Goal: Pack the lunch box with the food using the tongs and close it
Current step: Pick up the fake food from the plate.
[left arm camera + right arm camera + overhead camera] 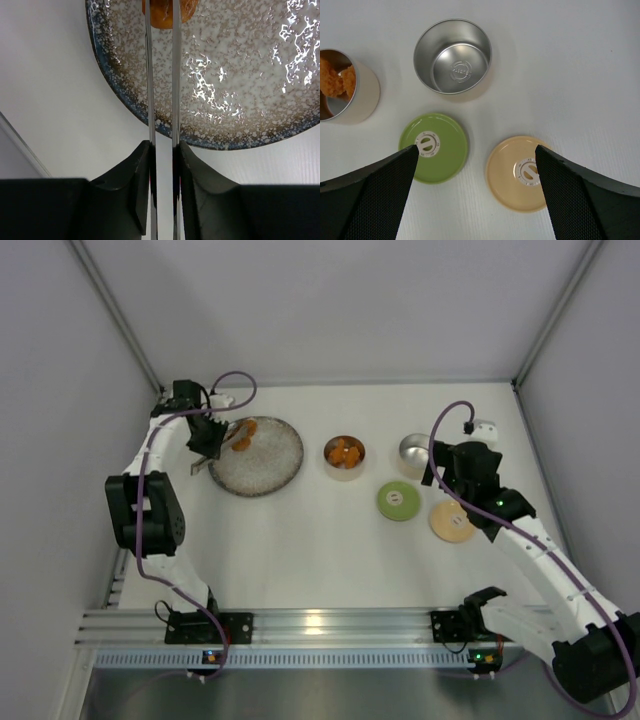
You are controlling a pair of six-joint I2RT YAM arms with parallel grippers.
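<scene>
Packing looks partly done. At the far end of the tongs (149,90), an orange chunk (161,15) is on the speckled plate (240,90), so at least this piece has yet to be moved. To the right of the tongs, just past the plate's rim, the filled tin (344,455) already holds some orange food. Further right, the empty tin (452,55) has nothing in it. Nearer the arms than the two tins, and well apart from the tongs, the green lid (434,147) and the tan lid (520,172) lie flat on the table (320,560), both off. I judge that what remains is moving the last food, perhaps sharing it between the tins, and putting both lids on. Furthest right from the tongs, the right gripper (476,148) hangs above the lids with its jaws spread wide and nothing between them.

The left gripper (163,147) holds the tongs, one finger pressed against the outside of each arm. This squeezes the tongs narrow, so the two silver arms run nearly parallel with only a slim gap between them. They reach out over the plate's near rim to the orange chunk, which shows between and on either side of them. Their tips run off the top of the wrist view, so I cannot tell if the chunk is firmly pinched or only bracketed.
</scene>
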